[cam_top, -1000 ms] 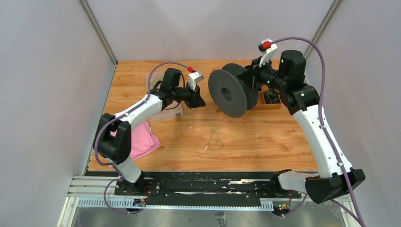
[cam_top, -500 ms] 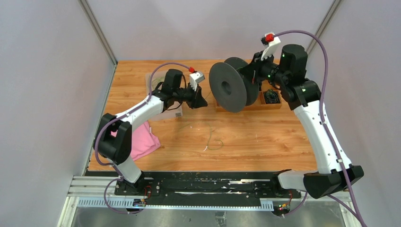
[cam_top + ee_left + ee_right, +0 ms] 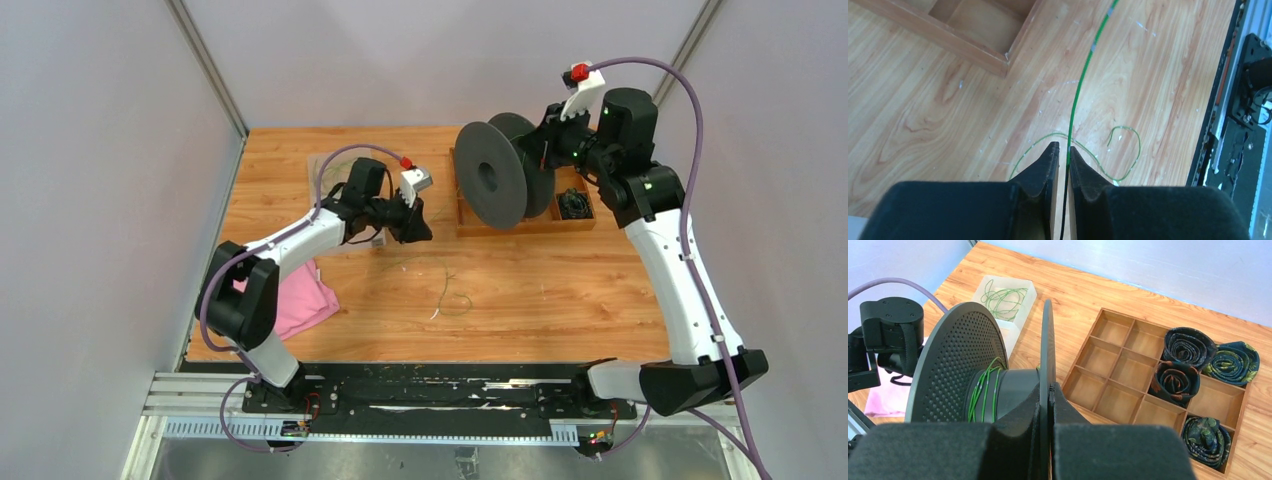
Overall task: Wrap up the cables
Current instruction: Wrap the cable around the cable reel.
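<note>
Top view, change: the big black perforated plastic spool [image 3: 492, 180] sits further toward the upper right than a second ago; more of the shallow wooden compartment tray [image 3: 560, 228] shows at its left; the left gripper [image 3: 418, 228] has dropped a little toward the frame's centre.
Top view, right gripper [image 3: 545, 150]: at the spool's far flange, upper right; its jaws show at the rim.
Top view, cable: the thin yellowish-green cable [image 3: 447, 290] lies in loose curls on the wooden table [image 3: 600, 300] at centre; any run up to the spool is too fine to make out.
Top view, rest: a pink cloth [image 3: 305, 300] at left, partly under the left arm; a clear plastic box [image 3: 322, 168] behind that arm, mostly covered.
Left wrist view, gripper [image 3: 1063, 149]: black jaws a narrow slit apart at bottom centre; the cable [image 3: 1081, 85] runs through the slit and off the top edge; whether the pads pinch it cannot be told; a slack loop lies on the table to the lower right.
Right wrist view, gripper [image 3: 1049, 390]: fingers clamped tight on the rim of the spool's near flange; the gripper body hides the spool's [image 3: 955, 355] lower part.
Right wrist view, cable [image 3: 982, 390]: a few turns round the hub; more green wire in the clear box [image 3: 1005, 295], upper left.
Right wrist view, tray [image 3: 1113, 370]: four rolled dark patterned ties [image 3: 1185, 345] in its right-hand compartments.
</note>
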Controlling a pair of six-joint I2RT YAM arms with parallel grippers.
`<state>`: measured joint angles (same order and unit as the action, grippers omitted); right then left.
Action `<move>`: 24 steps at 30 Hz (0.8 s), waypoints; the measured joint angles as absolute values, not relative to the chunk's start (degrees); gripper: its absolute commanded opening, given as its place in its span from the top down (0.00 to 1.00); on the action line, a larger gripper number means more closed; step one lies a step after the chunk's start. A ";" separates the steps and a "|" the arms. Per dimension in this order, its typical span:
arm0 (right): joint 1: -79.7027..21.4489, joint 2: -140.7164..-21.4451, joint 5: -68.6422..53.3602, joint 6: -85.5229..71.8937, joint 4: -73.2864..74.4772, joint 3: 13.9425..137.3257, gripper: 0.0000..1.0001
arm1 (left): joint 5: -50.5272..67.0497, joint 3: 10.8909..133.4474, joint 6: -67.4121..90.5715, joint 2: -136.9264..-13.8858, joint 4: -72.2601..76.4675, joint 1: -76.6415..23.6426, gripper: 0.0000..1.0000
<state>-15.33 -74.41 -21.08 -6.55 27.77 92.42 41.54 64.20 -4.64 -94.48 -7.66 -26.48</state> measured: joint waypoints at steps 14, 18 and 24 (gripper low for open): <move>-15.20 -75.37 -19.88 -6.39 28.32 93.27 0.99 | 40.71 60.51 -11.44 -88.86 -11.70 -26.48 0.89; -14.96 -75.40 -19.70 -6.17 28.32 93.27 0.99 | 40.97 60.31 -12.34 -88.44 -12.29 -26.48 0.95; -14.94 -75.90 -18.41 -6.31 28.49 93.62 0.99 | 41.74 58.72 -13.72 -88.16 -12.58 -26.87 1.00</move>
